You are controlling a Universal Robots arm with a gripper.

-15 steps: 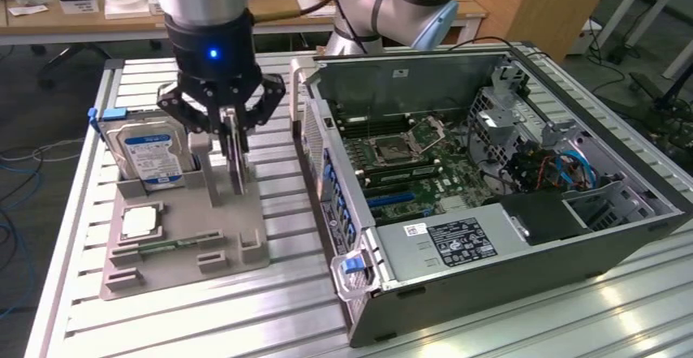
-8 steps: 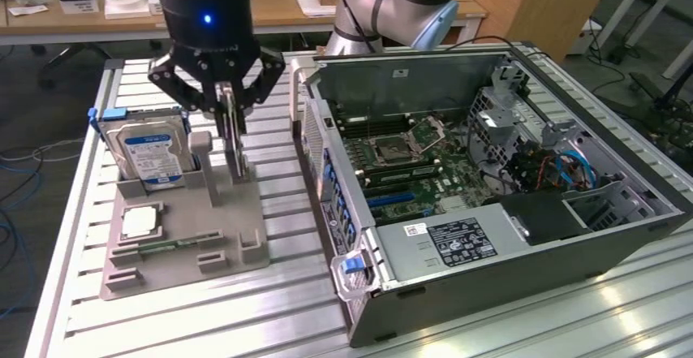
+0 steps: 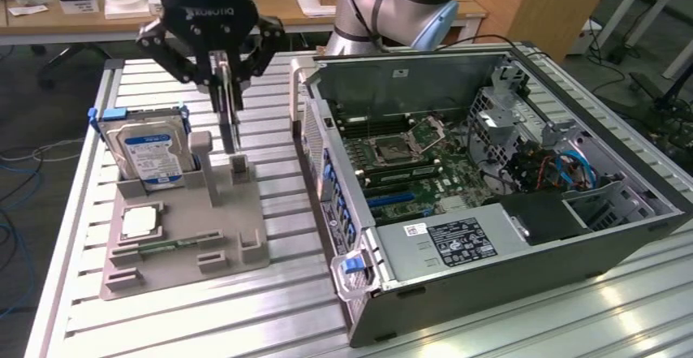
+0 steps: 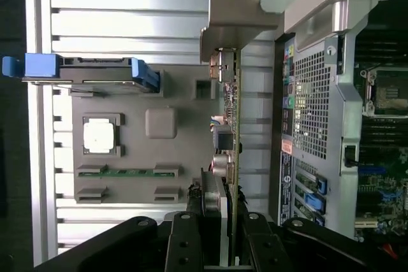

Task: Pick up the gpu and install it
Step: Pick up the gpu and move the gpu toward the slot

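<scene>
One risk you had: tool (image 3: 224,90) pinched just the gpu (image 3: 229,127) by its top edge, jaws narrow, so it could've pivoted and clipped the holder (image 3: 206,212).

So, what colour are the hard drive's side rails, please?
The rails are blue, clearest in the exterior view.

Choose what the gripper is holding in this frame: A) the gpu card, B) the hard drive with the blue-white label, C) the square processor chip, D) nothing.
A: the gripper is closed on the thin, upright gpu card, while the hard drive stands in the grey fixture and the processor chip lies flat in its recess.
</scene>
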